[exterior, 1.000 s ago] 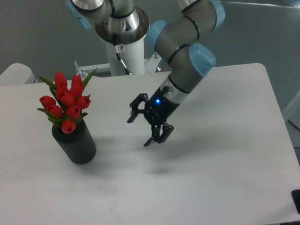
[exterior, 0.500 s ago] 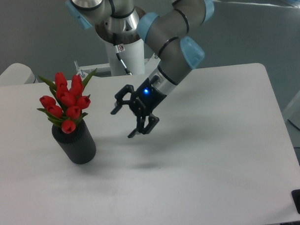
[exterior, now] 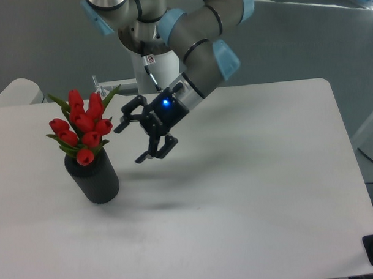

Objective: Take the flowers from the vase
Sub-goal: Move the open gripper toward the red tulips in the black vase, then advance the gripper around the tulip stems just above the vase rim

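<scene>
Red flowers (exterior: pixel 82 126) are seated in the black vase (exterior: pixel 95 179) on the white surface (exterior: pixel 268 192). Right of the vase, the gripper (exterior: pixel 130 143) is held apart with fingers spread. A sideways bump could tip the vase. Stems are hidden inside it.
</scene>
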You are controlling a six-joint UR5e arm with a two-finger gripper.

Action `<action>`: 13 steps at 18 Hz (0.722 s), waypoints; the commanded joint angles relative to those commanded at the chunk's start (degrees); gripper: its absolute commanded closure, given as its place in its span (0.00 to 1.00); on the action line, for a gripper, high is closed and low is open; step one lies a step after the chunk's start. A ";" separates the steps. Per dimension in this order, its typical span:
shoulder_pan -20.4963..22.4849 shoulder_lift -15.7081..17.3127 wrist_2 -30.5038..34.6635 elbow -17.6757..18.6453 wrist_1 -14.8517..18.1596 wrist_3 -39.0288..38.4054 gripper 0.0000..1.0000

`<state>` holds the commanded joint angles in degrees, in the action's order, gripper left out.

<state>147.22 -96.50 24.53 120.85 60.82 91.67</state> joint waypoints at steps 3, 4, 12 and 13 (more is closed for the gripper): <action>-0.26 0.09 -0.44 0.53 0.00 0.09 0.00; -0.61 0.09 -0.45 0.53 0.00 0.00 0.00; -3.33 0.18 -2.29 1.14 -0.09 0.09 0.00; -3.77 0.09 -2.47 1.23 -0.09 0.17 0.00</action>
<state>143.44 -96.42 22.06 122.08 60.73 91.84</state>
